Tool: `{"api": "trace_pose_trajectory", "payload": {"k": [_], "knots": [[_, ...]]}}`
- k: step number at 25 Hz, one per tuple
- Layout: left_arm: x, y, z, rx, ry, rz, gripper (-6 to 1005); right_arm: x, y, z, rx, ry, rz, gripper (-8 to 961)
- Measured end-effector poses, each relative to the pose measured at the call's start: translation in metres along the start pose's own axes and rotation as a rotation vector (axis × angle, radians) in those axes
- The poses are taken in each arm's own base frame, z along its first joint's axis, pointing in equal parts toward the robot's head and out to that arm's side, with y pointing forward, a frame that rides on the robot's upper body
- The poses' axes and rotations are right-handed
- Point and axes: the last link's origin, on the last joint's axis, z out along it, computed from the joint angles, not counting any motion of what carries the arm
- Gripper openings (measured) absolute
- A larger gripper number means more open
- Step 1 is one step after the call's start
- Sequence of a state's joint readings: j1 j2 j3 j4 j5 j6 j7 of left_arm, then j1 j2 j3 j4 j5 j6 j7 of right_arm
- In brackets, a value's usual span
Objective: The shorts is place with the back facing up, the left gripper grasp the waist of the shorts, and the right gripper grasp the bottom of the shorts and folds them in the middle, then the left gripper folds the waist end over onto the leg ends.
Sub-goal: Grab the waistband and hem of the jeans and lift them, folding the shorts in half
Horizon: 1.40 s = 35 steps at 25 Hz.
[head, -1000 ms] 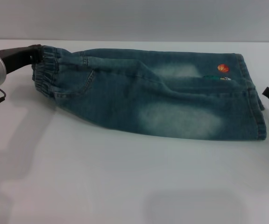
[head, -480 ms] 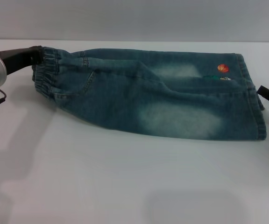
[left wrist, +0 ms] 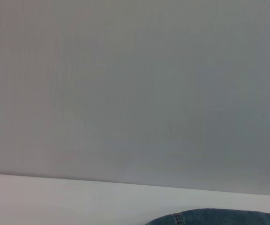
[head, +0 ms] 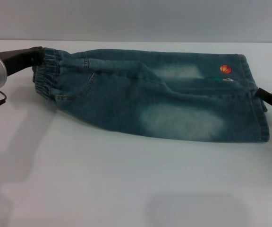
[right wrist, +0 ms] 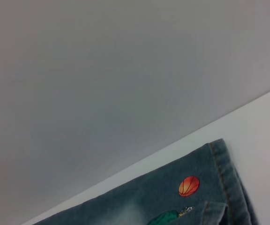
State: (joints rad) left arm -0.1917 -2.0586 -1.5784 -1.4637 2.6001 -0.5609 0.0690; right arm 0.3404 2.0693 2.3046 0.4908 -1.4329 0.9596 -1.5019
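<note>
Denim shorts (head: 159,97) stretched flat across white table (head: 103,184), already doubled lengthwise, one front pocket up. Ruffled waist of the shorts (head: 46,78) at robot's left, hemmed leg ends (head: 259,106) at right, orange ball print (head: 225,69) near far hem corner. Left gripper (head: 36,56) clamped on far corner of waistband, holding it up. Right gripper (head: 268,97) touching hem edge; open or clamped, cannot tell.

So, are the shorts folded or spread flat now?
Folded lengthwise: the shorts show one leg width, with a fold ridge across the top layer.
</note>
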Motion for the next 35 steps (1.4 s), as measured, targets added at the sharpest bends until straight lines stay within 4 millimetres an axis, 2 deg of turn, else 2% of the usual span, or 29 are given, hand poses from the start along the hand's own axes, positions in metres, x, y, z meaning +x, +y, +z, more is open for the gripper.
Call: {"api": "trace_pose_trajectory", "payload": {"k": [26,35], "knots": [[-0.001,-0.0014,-0.0002,0.003,-0.002,0.0,38,0.0076,-0.0022,0.0026,0.025,0.026,0.002,520],[-0.0001,-0.0008,-0.0005,0.002,-0.001,0.003,38,0.008,0.005,0.0087,-0.001,0.042,-0.012,520]]}}
